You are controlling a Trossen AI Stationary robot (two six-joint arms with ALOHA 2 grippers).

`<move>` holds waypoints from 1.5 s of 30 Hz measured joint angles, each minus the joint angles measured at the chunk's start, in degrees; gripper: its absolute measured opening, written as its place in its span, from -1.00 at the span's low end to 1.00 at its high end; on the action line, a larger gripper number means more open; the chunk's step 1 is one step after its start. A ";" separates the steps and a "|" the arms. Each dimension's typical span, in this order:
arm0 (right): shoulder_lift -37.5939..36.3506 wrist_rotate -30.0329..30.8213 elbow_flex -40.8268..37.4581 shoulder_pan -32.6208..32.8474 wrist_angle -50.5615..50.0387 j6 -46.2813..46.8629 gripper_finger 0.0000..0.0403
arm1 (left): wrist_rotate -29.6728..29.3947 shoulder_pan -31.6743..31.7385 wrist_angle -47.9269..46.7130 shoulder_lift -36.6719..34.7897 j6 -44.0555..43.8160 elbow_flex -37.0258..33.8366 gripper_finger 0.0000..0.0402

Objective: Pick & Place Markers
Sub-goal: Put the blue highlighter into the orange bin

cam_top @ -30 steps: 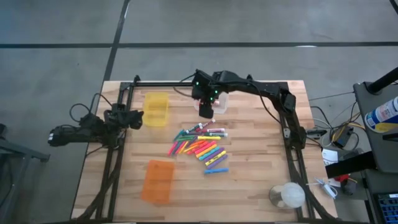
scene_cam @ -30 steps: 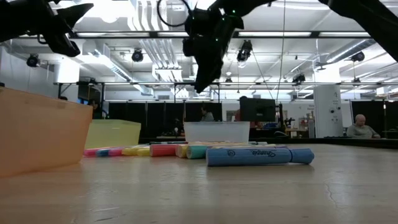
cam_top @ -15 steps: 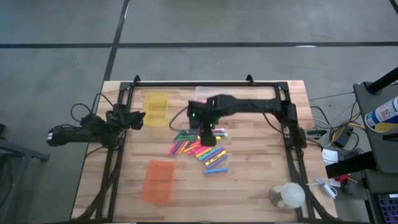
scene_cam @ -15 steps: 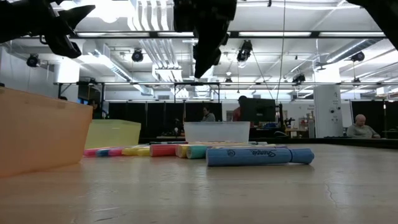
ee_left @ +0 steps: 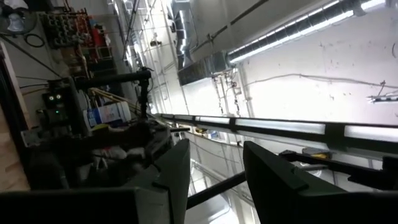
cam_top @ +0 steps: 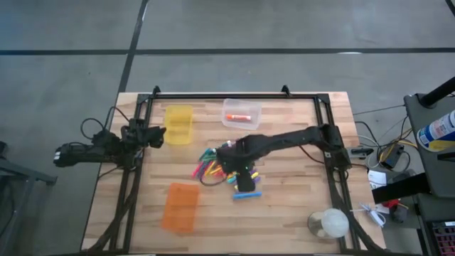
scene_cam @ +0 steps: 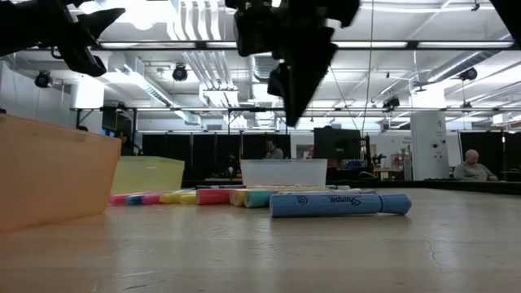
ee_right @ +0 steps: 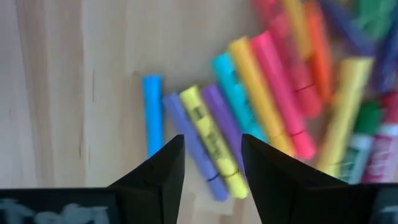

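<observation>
The markers (cam_top: 213,168) lie in a loose pile on the wooden table's middle, flat on their sides; they also show in the right wrist view (ee_right: 273,99) and the low view (scene_cam: 220,196). A blue marker (cam_top: 248,193) lies at the pile's near edge. One orange-red marker (cam_top: 240,116) lies in the clear bin (cam_top: 242,107). My right gripper (cam_top: 238,168) hangs open and empty above the pile, its fingers pointing down over the purple and yellow markers (ee_right: 211,140). My left gripper (cam_top: 153,135) waits open at the table's left side.
A yellow bin (cam_top: 178,124) stands at the far left, an orange bin (cam_top: 179,206) at the near left. A white round thing (cam_top: 329,223) sits at the near right corner. Dark frame rails (cam_top: 334,178) run along the table's sides. People show in the room behind.
My right gripper has gone from above the clear bin toward the table's near edge and now stands over the marker pile. The clear bin, with an orange-red marker in it, has come into view behind it.
</observation>
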 joint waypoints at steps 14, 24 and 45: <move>-0.43 -1.62 -11.41 6.51 12.75 9.02 -0.30 | 1.11 0.00 0.05 0.00 -2.10 -0.02 -0.28; -0.41 1.87 -17.65 9.98 15.66 13.92 -0.34 | 8.86 -0.04 0.11 0.00 -6.81 -0.04 -0.28; -0.56 4.58 -22.72 10.33 21.25 23.83 -0.60 | 8.99 0.00 0.14 0.02 -6.79 -0.04 -0.28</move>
